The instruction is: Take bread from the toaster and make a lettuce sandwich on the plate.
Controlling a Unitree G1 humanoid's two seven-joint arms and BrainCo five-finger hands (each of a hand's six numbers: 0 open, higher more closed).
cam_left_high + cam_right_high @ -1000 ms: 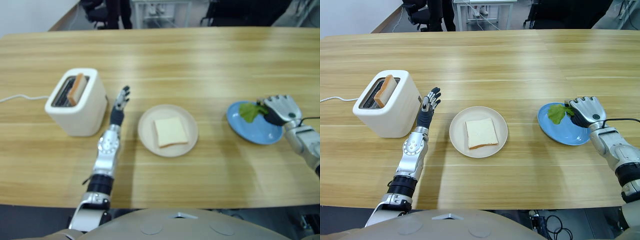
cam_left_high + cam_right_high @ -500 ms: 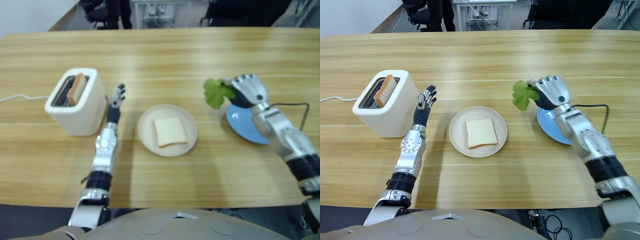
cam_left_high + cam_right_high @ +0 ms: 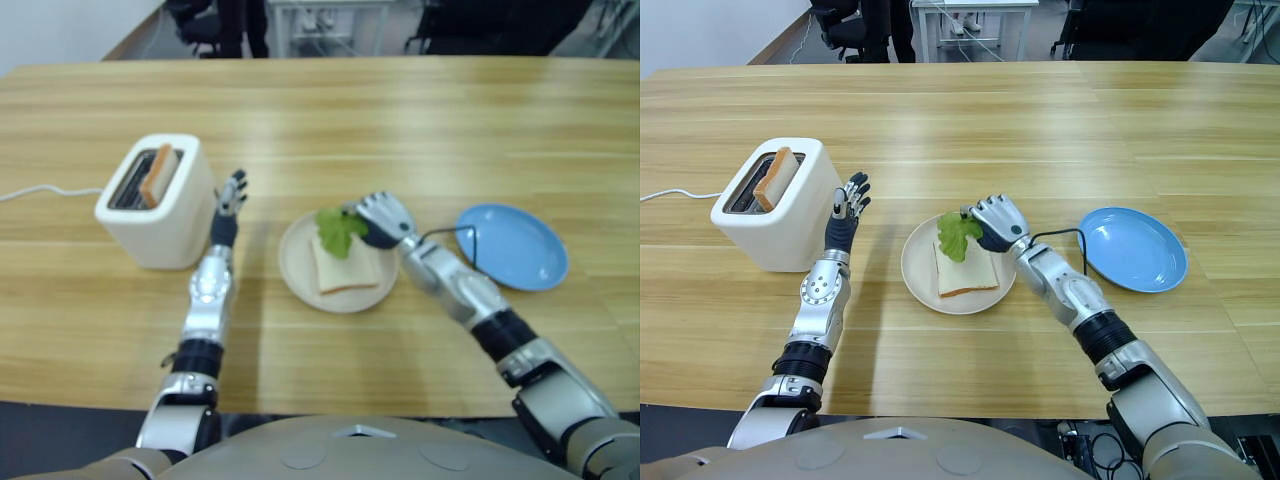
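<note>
Over the plate [image 3: 919, 277], right hand [image 3: 998, 222] clamped on ruffled green lettuce [image 3: 958, 235] — perhaps touching bread [image 3: 966, 273], left hand [image 3: 845, 215] splayed.

An office or lab: long wooden table [image 3: 1040, 120], black office chairs [image 3: 840, 22] behind.

The desk [image 3: 1040, 120] is smooth, faintly glossy light wood; the toaster [image 3: 780, 235] matt cream plastic; the blue plate [image 3: 1133, 250] glossy.

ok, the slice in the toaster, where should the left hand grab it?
Pinch the top edge of the bread slice, the only part standing clear of the toaster slot. Come straight down from above, fingers on its two flat faces. The left hand, open beside the toaster, looks best placed.
</note>
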